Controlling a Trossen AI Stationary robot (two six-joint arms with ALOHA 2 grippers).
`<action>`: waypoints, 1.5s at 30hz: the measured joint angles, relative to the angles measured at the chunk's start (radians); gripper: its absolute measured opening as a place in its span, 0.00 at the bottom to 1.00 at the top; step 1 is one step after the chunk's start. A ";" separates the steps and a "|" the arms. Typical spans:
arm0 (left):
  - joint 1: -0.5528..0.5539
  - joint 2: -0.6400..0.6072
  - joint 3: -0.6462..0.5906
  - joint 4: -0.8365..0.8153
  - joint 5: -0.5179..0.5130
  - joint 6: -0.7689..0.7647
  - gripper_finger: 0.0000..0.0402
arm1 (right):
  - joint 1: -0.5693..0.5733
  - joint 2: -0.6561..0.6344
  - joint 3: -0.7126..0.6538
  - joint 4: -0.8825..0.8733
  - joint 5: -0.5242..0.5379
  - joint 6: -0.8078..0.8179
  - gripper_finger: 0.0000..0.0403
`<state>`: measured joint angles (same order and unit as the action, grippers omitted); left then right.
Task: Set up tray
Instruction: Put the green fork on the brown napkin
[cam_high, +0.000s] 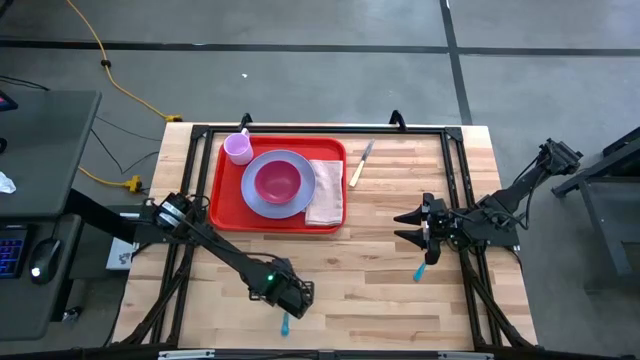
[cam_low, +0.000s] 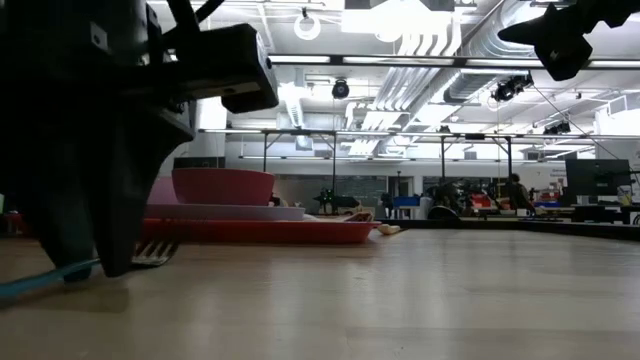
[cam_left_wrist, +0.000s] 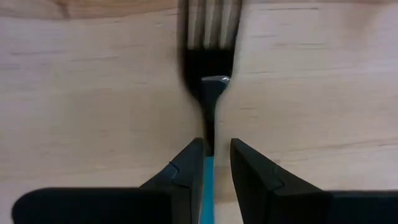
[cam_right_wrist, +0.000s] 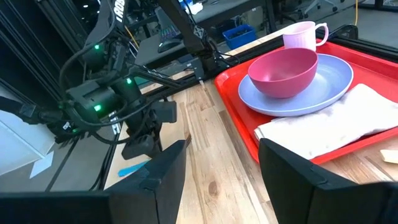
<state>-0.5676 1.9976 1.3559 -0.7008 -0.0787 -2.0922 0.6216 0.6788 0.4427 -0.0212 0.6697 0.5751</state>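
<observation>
The red tray (cam_high: 228, 205) lies at the far middle of the table and carries a lavender plate (cam_high: 300, 200), a pink bowl (cam_high: 278, 181) on that plate, a pale pink cup (cam_high: 238, 148) and a folded napkin (cam_high: 326, 192). A fork (cam_left_wrist: 211, 74) with a blue handle lies flat near the table's near edge (cam_high: 285, 325). My left gripper (cam_left_wrist: 216, 149) is down over it, fingers narrowly open on either side of the handle. My right gripper (cam_high: 403, 228) is open in the air to the right of the tray. My left gripper comes at the fork from above with its fingers across the handle, where the blue grip meets the metal neck (cam_left_wrist: 209, 152). A gap shows beside one finger (cam_left_wrist: 245, 165). The other sits right against the handle, and I cannot tell whether it touches. The fork lies on the table.
A knife (cam_high: 360, 163) with a pale handle lies just right of the tray. Another blue-handled utensil (cam_high: 420, 270) lies on the wood near my right gripper. Bare wood spans the middle and near right of the table.
</observation>
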 joint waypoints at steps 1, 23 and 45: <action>0.000 0.003 0.002 -0.002 0.002 0.008 0.28 | 0.000 0.000 0.000 0.000 0.000 0.000 0.45; 0.013 0.042 0.024 -0.019 0.065 -0.007 0.28 | 0.000 0.000 0.000 -0.005 -0.023 0.000 0.45; 0.011 0.042 0.024 -0.047 0.046 -0.009 0.27 | 0.000 0.000 0.000 -0.005 -0.023 0.000 0.45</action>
<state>-0.5564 2.0399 1.3800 -0.7474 -0.0324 -2.1008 0.6216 0.6792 0.4423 -0.0265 0.6468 0.5751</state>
